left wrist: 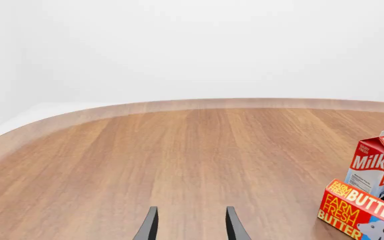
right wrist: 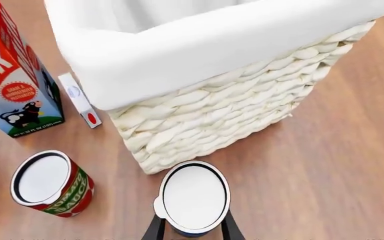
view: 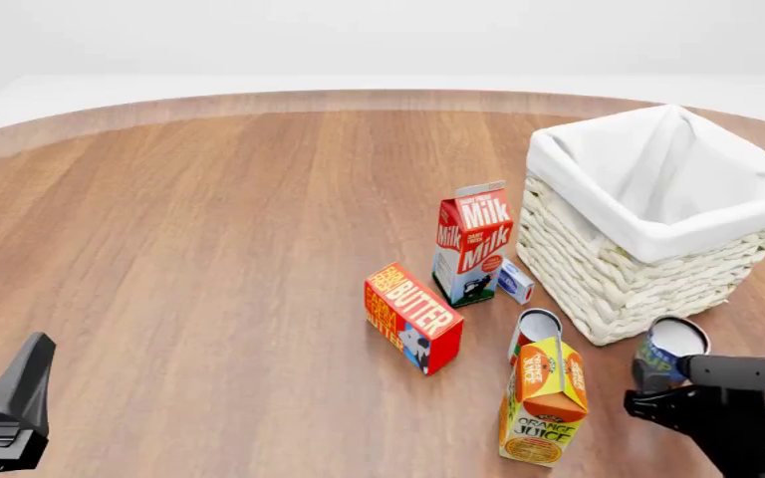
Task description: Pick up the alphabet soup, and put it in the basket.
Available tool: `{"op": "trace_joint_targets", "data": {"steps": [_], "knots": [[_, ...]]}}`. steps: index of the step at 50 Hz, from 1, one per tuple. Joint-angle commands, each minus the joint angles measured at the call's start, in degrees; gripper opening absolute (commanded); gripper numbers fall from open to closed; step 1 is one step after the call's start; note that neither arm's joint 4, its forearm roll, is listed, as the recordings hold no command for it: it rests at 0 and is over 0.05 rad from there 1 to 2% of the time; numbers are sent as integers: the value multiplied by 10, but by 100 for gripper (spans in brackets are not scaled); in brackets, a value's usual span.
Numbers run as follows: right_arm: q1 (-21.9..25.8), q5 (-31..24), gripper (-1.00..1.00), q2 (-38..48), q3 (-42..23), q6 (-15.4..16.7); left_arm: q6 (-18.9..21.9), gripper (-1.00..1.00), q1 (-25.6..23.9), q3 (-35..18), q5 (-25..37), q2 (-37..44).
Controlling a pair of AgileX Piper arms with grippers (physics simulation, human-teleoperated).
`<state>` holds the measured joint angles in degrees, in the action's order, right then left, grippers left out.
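The alphabet soup (right wrist: 194, 197) stands upright just in front of the basket (right wrist: 245, 107), near its corner, between the right gripper (right wrist: 192, 231) fingers, which appear to clasp its sides; the lift goes up over the rim. The left gripper (left wrist: 190, 225) gapes empty, far off

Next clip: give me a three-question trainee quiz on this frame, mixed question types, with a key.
1. True or false: the alphabet soup already lies inside the basket.
2. Multiple choice: which item stands nearest the milk carton on its left in the front view? A) orange juice carton B) butter box C) red-labelled can
3. Fill in: the fingers of the right hand sit on either side of the ____.

Key:
1. False; it stands on the table beside the basket.
2. B
3. alphabet soup; the left hand is open with nothing between its fingers.
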<state>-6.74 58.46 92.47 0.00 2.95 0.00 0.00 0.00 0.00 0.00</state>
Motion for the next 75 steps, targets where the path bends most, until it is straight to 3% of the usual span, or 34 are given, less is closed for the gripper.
{"op": "trace_joint_targets", "data": {"steps": [1,14,40,49,65,75], "knots": [[-1,-133,-100,-151,0,-3,0,100,0,0,0,0],[1,-256,-100,-288,0,5,0,100,0,0,0,0],[11,-365,-100,-422,0,21,0,100,0,0,0,0],[9,-444,-100,-517,-2,31,0,100,0,0,0,0],[14,-600,-100,-648,-53,50,0,100,0,0,0,0],[21,-653,-100,-683,-82,61,0,100,0,0,0,0]]}}
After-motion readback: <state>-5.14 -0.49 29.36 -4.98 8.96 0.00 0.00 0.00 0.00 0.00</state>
